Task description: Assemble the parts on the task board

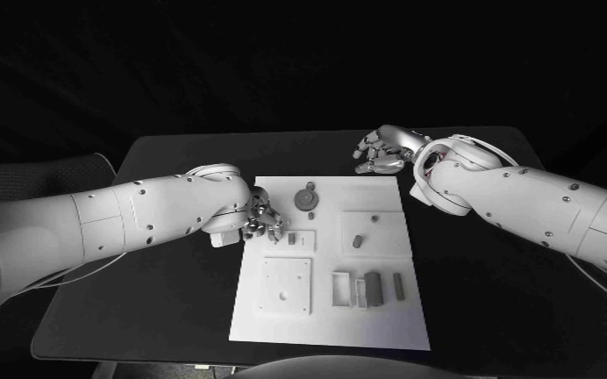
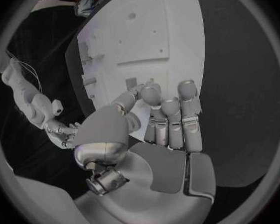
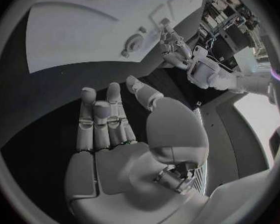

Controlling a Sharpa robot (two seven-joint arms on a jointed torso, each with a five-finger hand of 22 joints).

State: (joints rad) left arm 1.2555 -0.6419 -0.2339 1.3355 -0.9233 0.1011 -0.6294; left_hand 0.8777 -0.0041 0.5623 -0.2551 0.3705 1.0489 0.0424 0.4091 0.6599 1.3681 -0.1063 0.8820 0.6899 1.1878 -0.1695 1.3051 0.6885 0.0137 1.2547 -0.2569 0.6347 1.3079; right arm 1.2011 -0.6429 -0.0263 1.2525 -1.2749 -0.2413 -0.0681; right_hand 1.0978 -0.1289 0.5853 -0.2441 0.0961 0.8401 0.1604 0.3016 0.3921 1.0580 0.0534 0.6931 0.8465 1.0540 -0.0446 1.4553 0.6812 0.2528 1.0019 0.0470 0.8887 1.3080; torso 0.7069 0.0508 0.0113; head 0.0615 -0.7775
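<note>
Left hand (image 1: 263,219) at task board (image 1: 332,309) edge, right hand (image 1: 383,153) beyond it

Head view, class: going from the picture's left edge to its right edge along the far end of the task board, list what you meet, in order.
Left arm → left robot hand → round gear-like part → task board → right robot hand → right arm.

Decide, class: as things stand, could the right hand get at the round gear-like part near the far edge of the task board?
Probably yes. The right hand hovers empty over the table just beyond the task board, and nothing lies between it and the gear-like part. The left hand works beside the part, so crowding is possible.
</note>
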